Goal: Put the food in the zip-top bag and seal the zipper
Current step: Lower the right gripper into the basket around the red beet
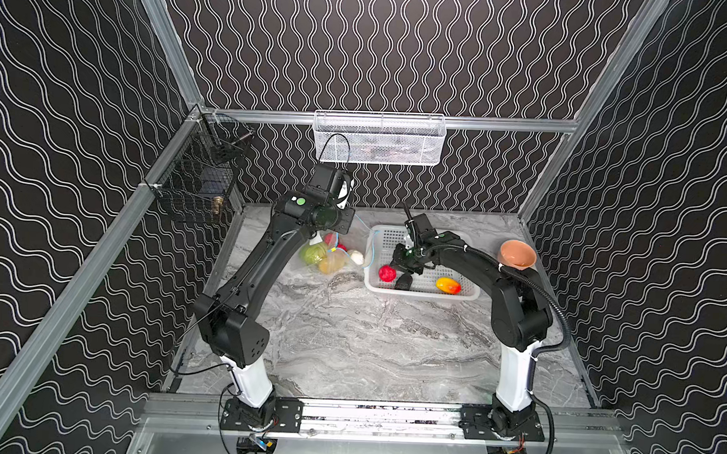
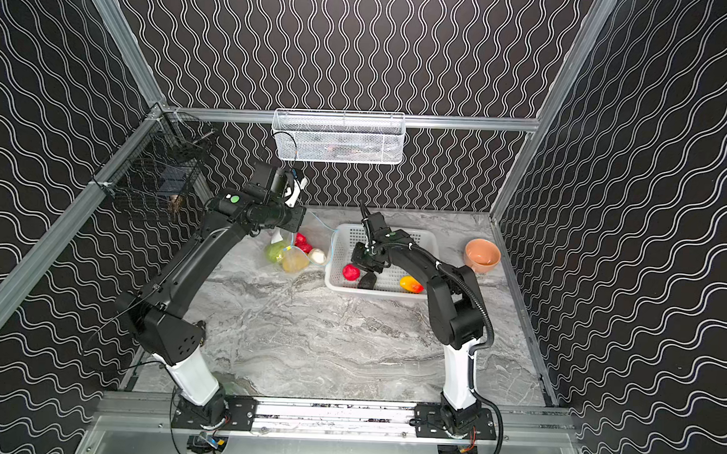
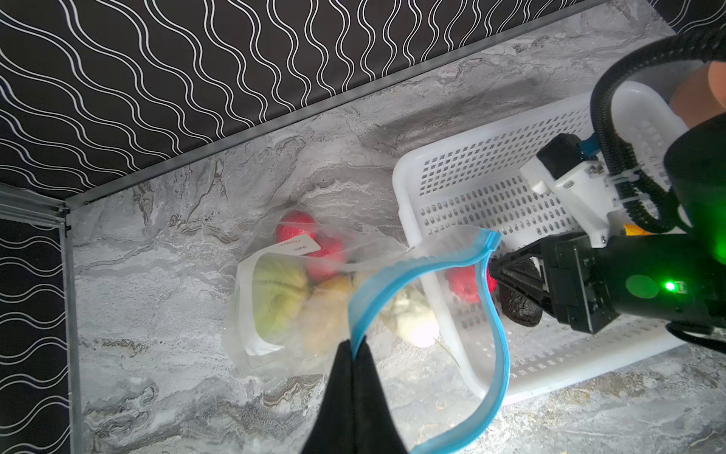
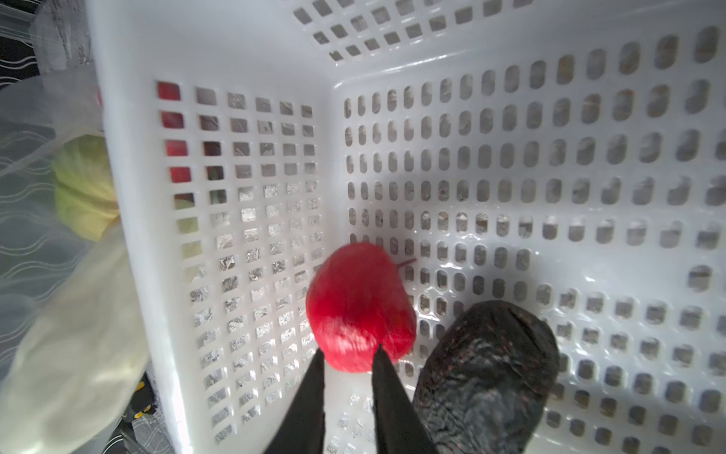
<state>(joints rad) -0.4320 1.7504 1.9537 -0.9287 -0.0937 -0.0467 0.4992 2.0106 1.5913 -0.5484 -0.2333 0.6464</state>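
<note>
My left gripper (image 3: 355,350) is clamped on the zipper (image 3: 487,241), lower centre; the bag (image 3: 365,251) sags mid-frame. My right gripper (image 4: 349,351), jaws narrow, flanks the strawberry (image 4: 359,302) in the basket (image 4: 251,59), lower centre; whether it grips, I cannot tell.

Bright even overhead light, soft shadows on the grey marbled surface (image 1: 349,340), glare on the white perforated plastic basket (image 4: 235,51), red toy strawberry (image 4: 359,306) inside it motion-blurred, light-blue zipper strip (image 3: 502,353) beside it soft-focused.
</note>
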